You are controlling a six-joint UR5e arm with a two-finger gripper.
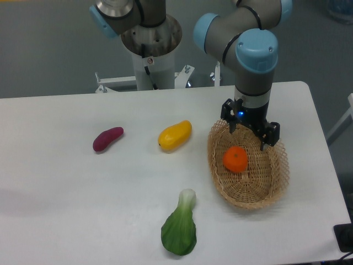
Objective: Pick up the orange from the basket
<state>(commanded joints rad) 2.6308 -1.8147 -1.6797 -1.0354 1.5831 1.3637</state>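
Note:
The orange (235, 159) is small, round and bright orange, and lies inside the tan wicker basket (274, 178) at the right of the table. My gripper (247, 139) hangs above the basket's far end, just behind and slightly right of the orange. Its two black fingers are spread apart and hold nothing. The left finger (232, 127) stands over the basket's back rim, the right finger (264, 143) over the basket's inside.
A yellow-orange mango-like fruit (175, 135) lies left of the basket. A purple sweet potato (107, 138) lies further left. A green bok choy (180, 226) lies near the front edge. The arm's base (150, 49) stands behind the table.

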